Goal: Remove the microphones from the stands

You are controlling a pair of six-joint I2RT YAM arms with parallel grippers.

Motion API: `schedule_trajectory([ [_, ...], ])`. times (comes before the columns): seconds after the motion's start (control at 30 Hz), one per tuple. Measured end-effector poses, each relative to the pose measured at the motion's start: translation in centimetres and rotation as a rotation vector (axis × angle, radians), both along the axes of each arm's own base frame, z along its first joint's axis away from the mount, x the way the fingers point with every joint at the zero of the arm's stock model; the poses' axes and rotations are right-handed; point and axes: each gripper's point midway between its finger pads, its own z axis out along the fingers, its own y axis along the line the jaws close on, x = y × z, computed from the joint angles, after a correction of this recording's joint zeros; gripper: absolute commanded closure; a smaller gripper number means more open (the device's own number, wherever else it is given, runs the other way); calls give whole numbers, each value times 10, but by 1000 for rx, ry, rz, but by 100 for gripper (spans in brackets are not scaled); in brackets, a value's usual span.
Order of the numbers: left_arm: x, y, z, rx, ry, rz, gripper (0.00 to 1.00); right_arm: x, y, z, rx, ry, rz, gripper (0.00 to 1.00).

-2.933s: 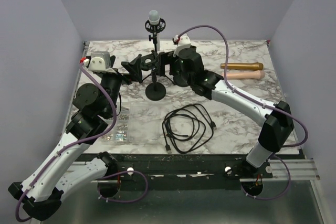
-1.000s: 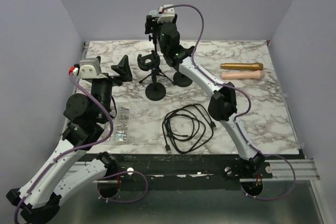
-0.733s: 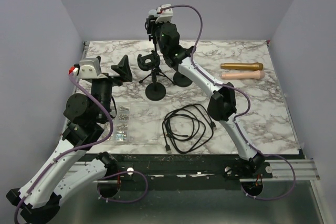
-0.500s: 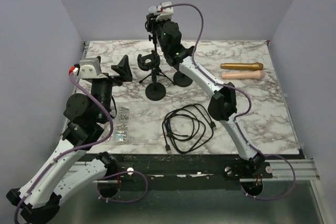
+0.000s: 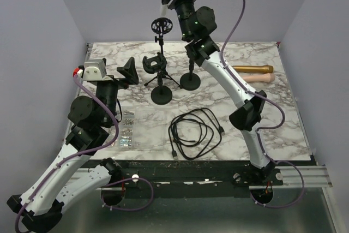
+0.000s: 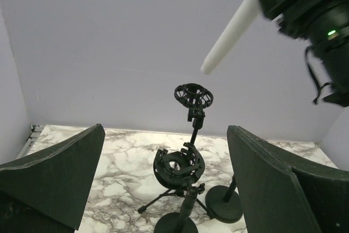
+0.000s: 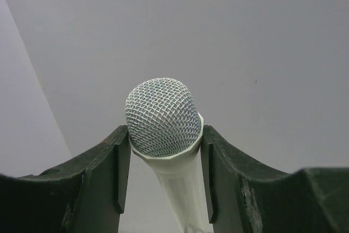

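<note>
Between the right claw's (image 7: 163, 137) jaws: the mic (image 7: 162, 115), gripped by its head end.
Its handle slants down from the claw toward the empty stand (image 5: 161, 25) below; the left claw (image 6: 164, 129), wide, sits farther off.

Top external: high behind the arm bases (image 5: 112, 168), looking down over the grey-veined marble surface (image 5: 289, 96). Left wrist: low, facing the back wall (image 6: 109, 36) past the black ring-topped stand (image 6: 193, 95) — also seen from above. Right wrist: close, tilted upward at the white microphone with a silver mesh head (image 7: 162, 117), shared by all three views.
</note>
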Motion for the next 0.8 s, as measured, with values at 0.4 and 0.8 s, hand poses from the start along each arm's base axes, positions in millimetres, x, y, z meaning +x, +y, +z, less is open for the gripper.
schedule_trajectory([
  [0.4, 3, -3, -2, -2, 8, -5, 2, -98, -84, 85, 298, -111, 94, 91],
  [0.8, 8, -11, -10, -1, 32, -28, 1, -146, -214, 28, 620, 13, -164, 99],
])
